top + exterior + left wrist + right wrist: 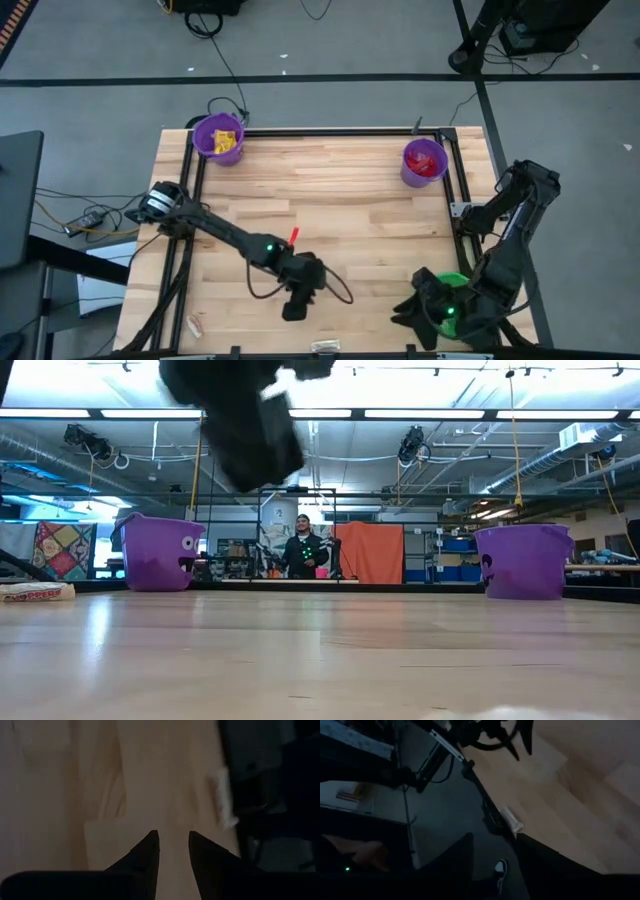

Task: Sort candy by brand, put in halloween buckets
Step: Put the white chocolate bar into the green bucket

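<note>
My left gripper (295, 308) (172, 842) hangs open over bare table near the front edge, its fingers pointing steeply down with nothing between them. A pale wrapped candy (325, 346) (223, 802) lies flat at the front edge just beyond it. My right gripper (408, 312) (492, 842) is open and holds nothing; it is raised beside the green bucket (452, 283), which the right arm mostly hides. A red tag is on my left arm. Two purple buckets (218, 138) (424, 160) stand at the far corners, one holding yellow candy, the other red.
A tan candy (195, 325) lies near the front left corner and shows as a flat wrapper (35, 592) in the low view. A black frame rail (320, 131) runs around the table. Bare wood lies between the buckets. A person (305, 550) stands far behind the table.
</note>
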You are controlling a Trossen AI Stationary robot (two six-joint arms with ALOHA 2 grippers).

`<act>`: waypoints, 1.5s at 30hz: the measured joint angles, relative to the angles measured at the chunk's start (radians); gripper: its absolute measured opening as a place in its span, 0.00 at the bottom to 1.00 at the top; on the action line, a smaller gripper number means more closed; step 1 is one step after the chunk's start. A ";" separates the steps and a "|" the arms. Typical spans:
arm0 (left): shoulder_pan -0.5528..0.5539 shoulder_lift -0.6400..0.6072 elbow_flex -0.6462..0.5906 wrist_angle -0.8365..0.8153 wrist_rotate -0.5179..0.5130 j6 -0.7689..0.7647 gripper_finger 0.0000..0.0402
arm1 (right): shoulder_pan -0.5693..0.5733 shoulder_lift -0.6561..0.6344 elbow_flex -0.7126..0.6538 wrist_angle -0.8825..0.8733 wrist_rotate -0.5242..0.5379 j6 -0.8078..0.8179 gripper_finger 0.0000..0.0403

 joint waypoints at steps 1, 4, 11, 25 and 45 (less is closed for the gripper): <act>-0.011 0.000 -0.013 -0.005 -0.012 -0.004 0.27 | -0.006 0.015 0.000 0.018 -0.002 -0.006 0.40; -0.045 0.001 -0.035 0.006 -0.039 -0.017 0.27 | -0.030 0.060 0.000 0.092 -0.030 -0.028 0.40; -0.093 0.000 -0.062 -0.135 -0.289 -0.063 0.26 | -0.134 0.153 0.000 0.153 -0.048 -0.082 0.40; -0.050 -0.353 -0.350 -0.281 -0.260 -0.310 0.02 | -0.191 0.195 0.000 0.451 -0.168 -0.441 0.36; 0.135 -0.786 -0.675 -0.759 -0.373 -0.648 0.55 | -0.454 0.202 0.000 0.488 -0.251 -0.505 0.36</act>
